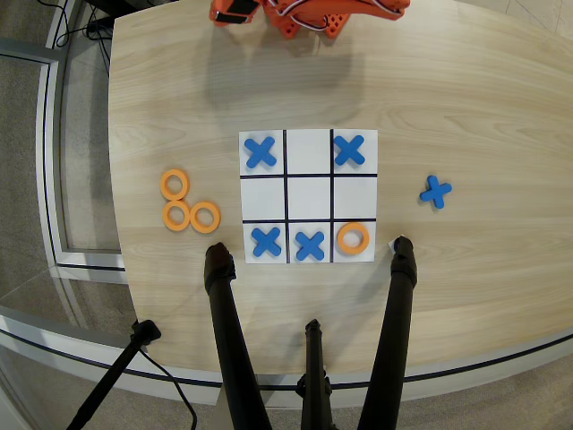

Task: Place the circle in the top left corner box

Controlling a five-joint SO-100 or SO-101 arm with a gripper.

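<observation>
One orange ring lies flat inside the corner cell that bears no blue cross, at the bottom right of the paper grid in the overhead view. Three more orange rings lie clustered on the table left of the grid. Blue crosses fill the other three corner cells and the bottom middle cell. The orange arm shows only partly at the top edge, far from the grid. Its fingers cannot be made out, and nothing shows in them.
A loose blue cross lies on the wooden table right of the grid. Black tripod legs stand on the near table edge just below the grid, one on each side, with a third in the middle. The table's curved edge runs along the left.
</observation>
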